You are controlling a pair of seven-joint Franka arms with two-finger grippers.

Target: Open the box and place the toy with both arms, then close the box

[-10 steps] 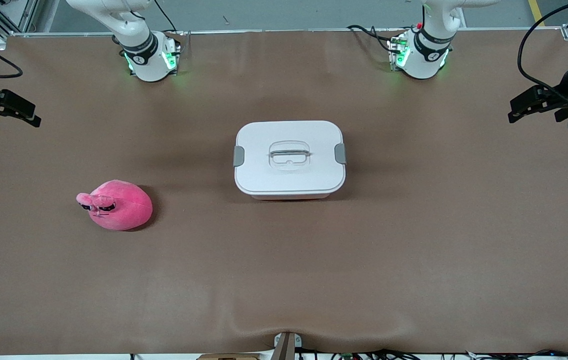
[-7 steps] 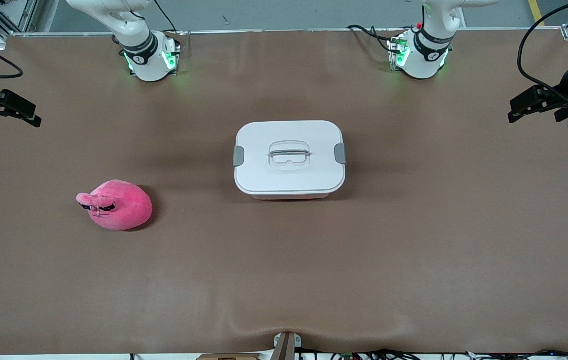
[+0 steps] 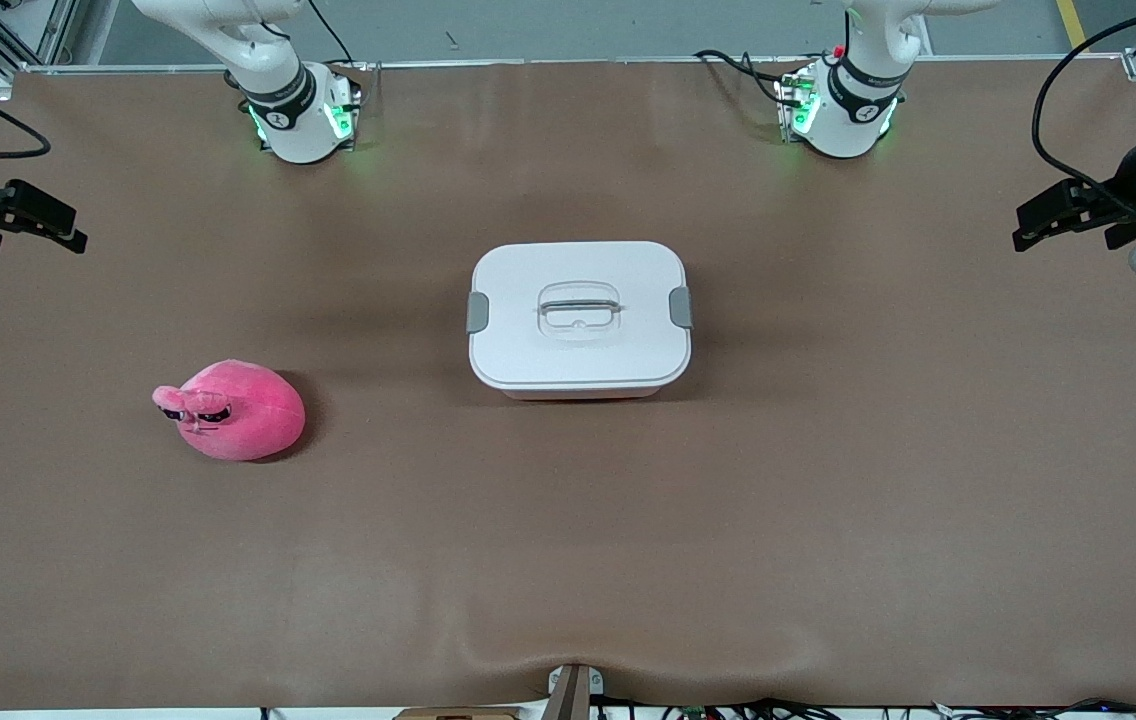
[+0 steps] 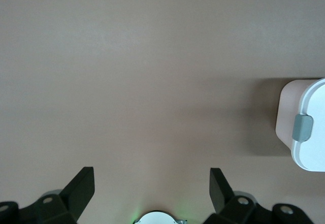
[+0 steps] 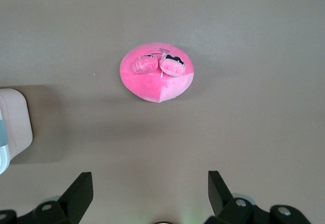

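Nothing of the task is done yet, as far as I can see. The box stands in the middle of the tabletop with its white lid on, and both grey side clips look folded against the tub — so it is closed. The recessed handle in the centre of the lid is untouched.

The toy, a pink plush blob, lies by itself on the tabletop, toward the right arm's end and a little nearer to the front camera than the box. It is well apart from the box, and no pincer touches it.

The right pincer hangs high over the right arm's end of the tabletop, released, with its jaws spread wide and nothing between them; its wrist view looks down on the toy. The left pincer hangs over the left arm's end of the tabletop, also released and empty — the box's clip is seen at the edge of its wrist view, not close.

So all steps are left, in my judgement: to free the clips and lift the lid, to put the toy inside the tub, and to close the box again.
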